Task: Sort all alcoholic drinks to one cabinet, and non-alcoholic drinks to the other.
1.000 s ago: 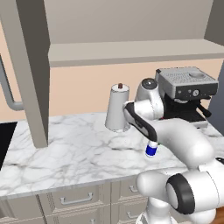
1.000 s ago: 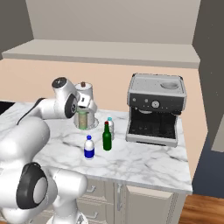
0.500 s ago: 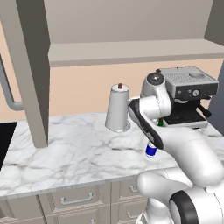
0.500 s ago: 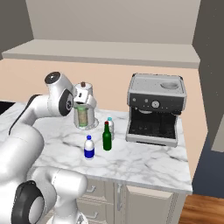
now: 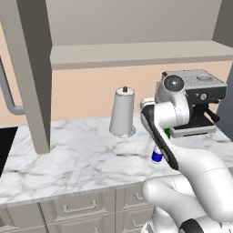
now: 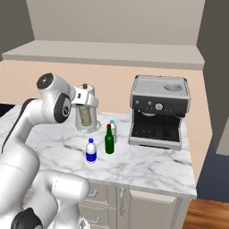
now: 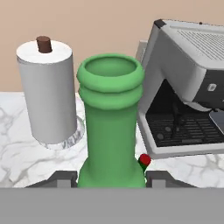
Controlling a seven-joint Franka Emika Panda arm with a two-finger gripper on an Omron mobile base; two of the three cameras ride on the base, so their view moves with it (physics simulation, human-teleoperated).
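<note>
Veined marble counter (image 5: 82, 159); brushed-metal coffee machine (image 6: 159, 110); seemingly matt green bottle (image 7: 111, 127).

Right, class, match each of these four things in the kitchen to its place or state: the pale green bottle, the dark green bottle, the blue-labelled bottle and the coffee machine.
Things:
1. pale green bottle
2. dark green bottle
3. blue-labelled bottle
4. coffee machine

Places or states:
A. at the right end of the counter
B. nearest the counter's front edge
C. held in the gripper
D. standing just in front of the clear bottle

Pairs: 1-C, 2-D, 3-B, 4-A
</note>
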